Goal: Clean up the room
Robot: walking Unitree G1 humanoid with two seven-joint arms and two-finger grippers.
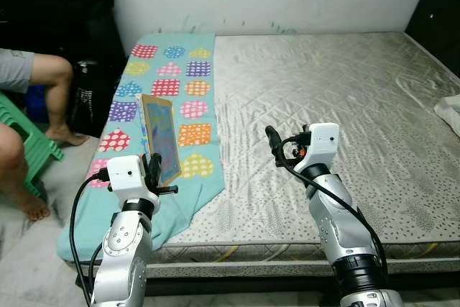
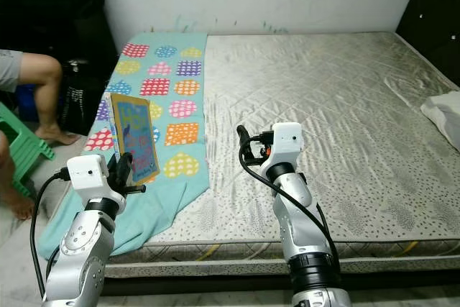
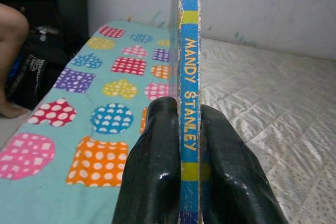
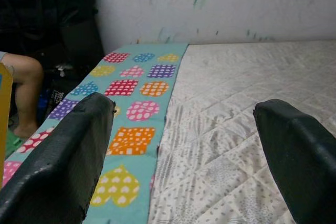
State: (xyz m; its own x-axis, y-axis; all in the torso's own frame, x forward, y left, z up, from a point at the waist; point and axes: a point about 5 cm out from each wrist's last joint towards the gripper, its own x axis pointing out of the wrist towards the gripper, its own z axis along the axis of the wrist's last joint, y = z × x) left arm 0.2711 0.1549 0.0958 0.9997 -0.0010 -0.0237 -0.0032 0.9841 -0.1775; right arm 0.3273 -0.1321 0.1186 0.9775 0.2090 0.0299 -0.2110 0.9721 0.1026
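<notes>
Over the bed's blanket (image 1: 162,98): left gripper (image 1: 154,170) jaws pinch book (image 1: 161,136) spine upright for carrying; right gripper (image 1: 277,147) jaws spread, idle.

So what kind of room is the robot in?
Most likely a bedroom. A big bare mattress takes up most of it, with a teal blanket with colourful hearts along one side, and the left gripper holds a children's book upright.
</notes>
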